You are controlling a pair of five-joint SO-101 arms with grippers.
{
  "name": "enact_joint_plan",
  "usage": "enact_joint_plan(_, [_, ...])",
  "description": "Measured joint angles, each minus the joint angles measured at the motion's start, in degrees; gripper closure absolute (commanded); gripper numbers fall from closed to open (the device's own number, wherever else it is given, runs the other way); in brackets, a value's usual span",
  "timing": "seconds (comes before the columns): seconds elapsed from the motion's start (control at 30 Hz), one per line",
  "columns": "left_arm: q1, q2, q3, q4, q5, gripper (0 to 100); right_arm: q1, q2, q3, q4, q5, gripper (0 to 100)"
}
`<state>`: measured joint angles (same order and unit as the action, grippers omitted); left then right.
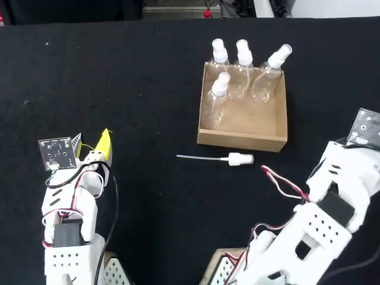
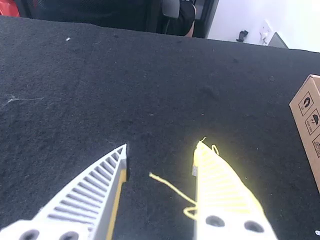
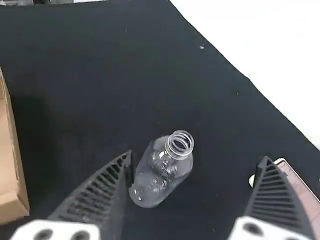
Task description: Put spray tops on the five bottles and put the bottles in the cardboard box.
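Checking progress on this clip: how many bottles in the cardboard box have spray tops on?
4. Along the cardboard box's far wall: left bottle, middle bottle, tilted right bottle. The fourth bottle stands in front of the left one. None seems hidden.

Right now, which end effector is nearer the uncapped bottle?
Right. The uncapped bottle sits just ahead of the right end effector, fingers open; the left end effector is off beyond the cardboard box.

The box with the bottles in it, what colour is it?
The cardboard box is light brown. The high view shows it best.
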<state>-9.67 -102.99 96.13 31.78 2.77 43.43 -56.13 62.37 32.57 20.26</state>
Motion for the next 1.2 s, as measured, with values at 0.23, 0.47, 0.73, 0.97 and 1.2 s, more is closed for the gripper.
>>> enact_joint_plan(0.23, [0.0,0.0,0.0,0.0,0.0,79,0.8,13.4,-4.8,0.0,1.9,67.7])
enact_joint_plan(0.47, [0.0,0.0,0.0,0.0,0.0,79,1.3,21.9,-4.0,-10.2,1.9,67.7])
enact_joint_plan(0.73, [0.0,0.0,0.0,0.0,0.0,79,1.3,23.6,1.0,-20.6,-0.8,67.7])
enact_joint_plan(0.97, [0.0,0.0,0.0,0.0,0.0,79,1.3,23.6,1.9,-22.2,-4.2,67.7])
enact_joint_plan(1.2, [0.0,0.0,0.0,0.0,0.0,79,1.3,23.6,9.2,-33.0,-4.4,67.7])
